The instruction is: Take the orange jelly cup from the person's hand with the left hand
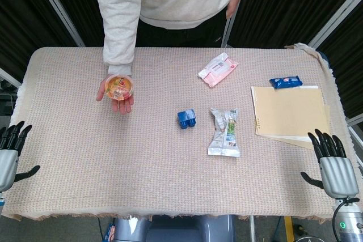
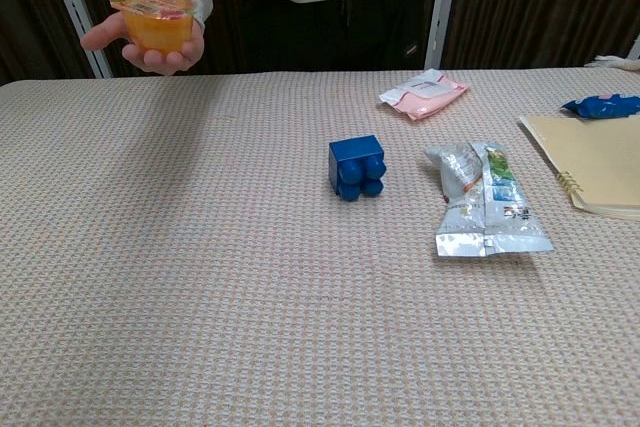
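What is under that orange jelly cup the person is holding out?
The orange jelly cup rests on the person's hand, palm up, held above the table. The cup covers the middle of the palm, so that part cannot be seen.

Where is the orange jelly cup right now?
The orange jelly cup sits in the person's hand, held above the table's left part in the head view, well left of the blue block; the left hand is far away.

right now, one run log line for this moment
stage: pre-reach | jelly cup: on person's hand, held above table | left hand: open, near table edge | right hand: open, idle
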